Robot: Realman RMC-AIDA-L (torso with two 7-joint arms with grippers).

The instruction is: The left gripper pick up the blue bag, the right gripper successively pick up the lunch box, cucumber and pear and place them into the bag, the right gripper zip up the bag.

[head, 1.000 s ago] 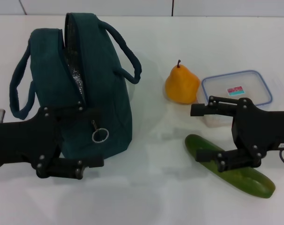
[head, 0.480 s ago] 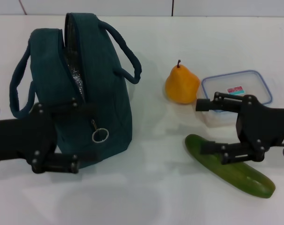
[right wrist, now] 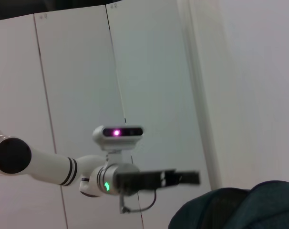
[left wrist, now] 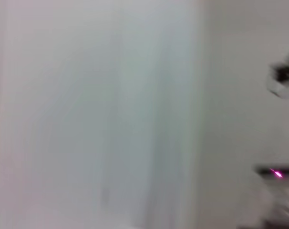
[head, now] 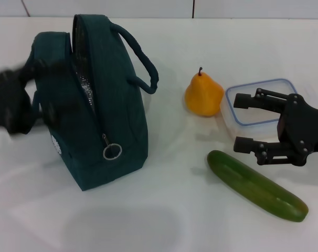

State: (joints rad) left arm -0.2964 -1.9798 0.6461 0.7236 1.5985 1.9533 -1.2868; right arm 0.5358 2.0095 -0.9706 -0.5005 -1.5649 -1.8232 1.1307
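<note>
Teal fabric fills the left part of our head view: the blue bag [head: 91, 105] stands unzipped, our left gripper [head: 14, 107] a blur at its outer side, its grasp impossible to tell. Our right gripper [head: 256, 123], spread wide, hovers above the lunch box [head: 237, 105]; cucumber [head: 256, 185] nearer, pear [head: 203, 94] bagward. Our right wrist view shows the white wall and our left arm, bag fabric only in a lower corner.

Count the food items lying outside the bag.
2: the pear stands beside the lunch box; the cucumber lies nearer the robot. The blue bag may hide more.
</note>
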